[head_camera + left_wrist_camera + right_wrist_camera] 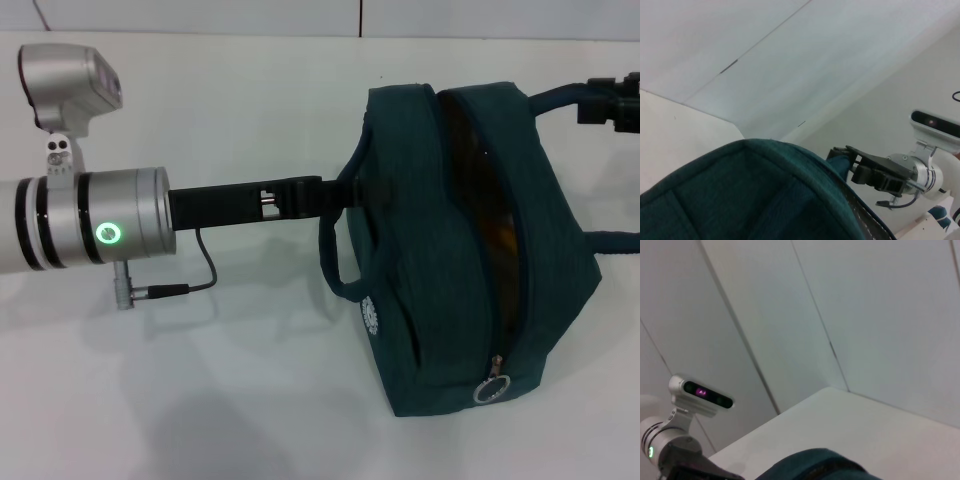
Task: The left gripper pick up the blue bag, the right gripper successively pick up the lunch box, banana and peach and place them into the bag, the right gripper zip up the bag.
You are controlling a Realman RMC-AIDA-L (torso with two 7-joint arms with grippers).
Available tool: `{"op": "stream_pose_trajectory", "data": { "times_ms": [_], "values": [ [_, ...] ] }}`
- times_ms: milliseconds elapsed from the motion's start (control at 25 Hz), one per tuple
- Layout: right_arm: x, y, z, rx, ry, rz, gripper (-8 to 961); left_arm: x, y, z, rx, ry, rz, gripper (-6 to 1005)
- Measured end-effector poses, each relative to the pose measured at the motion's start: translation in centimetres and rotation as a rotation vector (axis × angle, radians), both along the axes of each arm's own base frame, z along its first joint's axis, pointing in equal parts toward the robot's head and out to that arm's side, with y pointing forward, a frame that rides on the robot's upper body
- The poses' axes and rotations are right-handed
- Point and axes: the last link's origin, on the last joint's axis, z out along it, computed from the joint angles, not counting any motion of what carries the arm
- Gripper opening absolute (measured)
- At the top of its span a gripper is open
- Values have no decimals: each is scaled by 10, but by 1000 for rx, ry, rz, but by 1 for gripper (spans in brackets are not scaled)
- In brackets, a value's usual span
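The blue bag [440,270] stands on the white table with its central zipper open; the metal ring pull [492,390] hangs at the near end. My left gripper [335,192] reaches in from the left and is shut on the bag's left handle [335,270]. At the far right, my right gripper [612,103] is opening on the other handle [555,98]. The left wrist view shows the right gripper [847,160] at that handle above the bag [740,200]. A yellow-orange glow [503,235] shows inside the opening. The lunch box, banana and peach are hidden.
The white table [200,400] spreads around the bag, with a wall seam behind it. A black cable [195,275] dangles under my left wrist. The right wrist view shows the left arm's camera [701,392] and the bag's top [815,465].
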Motion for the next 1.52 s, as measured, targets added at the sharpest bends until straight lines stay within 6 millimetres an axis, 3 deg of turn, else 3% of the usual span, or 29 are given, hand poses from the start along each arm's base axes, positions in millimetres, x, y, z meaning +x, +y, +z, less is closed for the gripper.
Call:
{"op": "stream_pose_trajectory", "data": {
  "times_ms": [120,320,440,520,680,800,880,1120,1200,1280,1520],
  "values": [
    [2,-1,3,27,5,14,242,0,0,0,0,0,0,65],
    [4,-3,9,61,29,24,486,0,0,0,1,3,-1,65],
    [5,-7,13,78,48,35,551,0,1,1,2,4,-3,65],
    [4,-20,22,112,106,99,594,0,2,2,8,6,-4,65],
    [-4,-57,37,121,244,311,591,-2,5,3,21,18,7,65],
    [-5,-80,36,59,285,429,589,-4,6,2,26,38,14,65],
    [-5,-88,23,-27,266,457,587,-4,7,2,27,44,14,65],
    [8,-96,-43,-346,123,382,583,-1,9,2,30,45,5,65],
    [10,-95,-50,-378,98,360,581,0,10,1,32,47,4,65],
    [23,-93,-82,-501,-21,262,580,-1,11,2,35,49,7,65],
    [33,-92,-92,-563,-79,201,575,-2,11,2,36,49,12,65]
  ]
}}
